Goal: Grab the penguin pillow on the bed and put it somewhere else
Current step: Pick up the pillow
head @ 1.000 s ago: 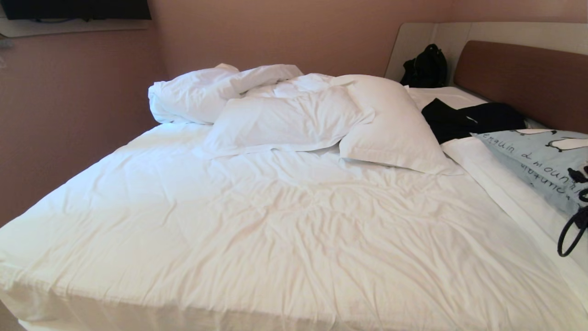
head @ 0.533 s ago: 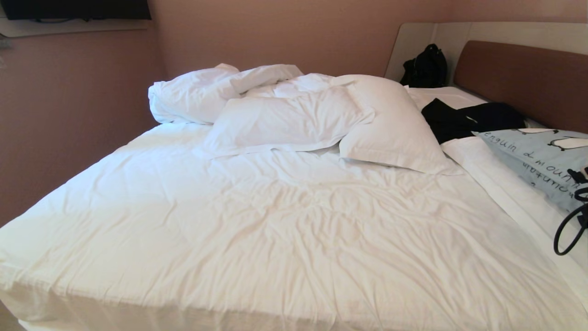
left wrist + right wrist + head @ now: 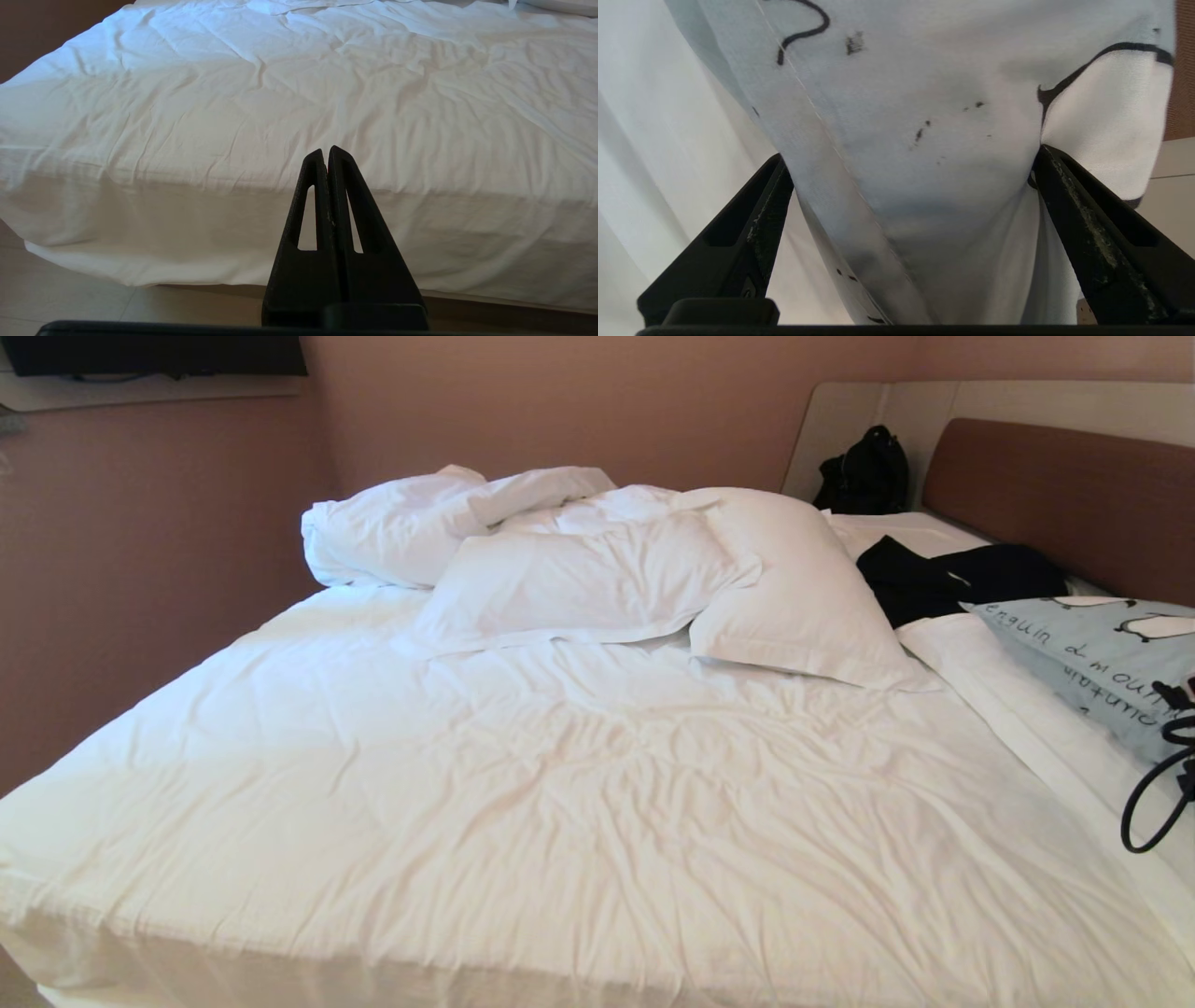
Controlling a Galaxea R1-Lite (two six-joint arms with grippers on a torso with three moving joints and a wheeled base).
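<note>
The penguin pillow (image 3: 1102,658) is shown lying at the right side of the bed (image 3: 560,784), close to the brown headboard (image 3: 1064,499) and just beside a dark garment (image 3: 952,581); it is judged not yet lifted, so the task is taken to be at the approach-and-grasp stage, with gripping, carrying and setting down all left to do. In the right wrist view, the right gripper (image 3: 908,163) is seen with its jaws spread wide, a corner of the pillow filling the gap between them and the fabric touching both inner faces, though no clamping is evident. The left gripper (image 3: 327,156) is held low before the foot of the bed, its jaws pressed together on nothing. Plain white pillows (image 3: 672,574) are left undisturbed.
</note>
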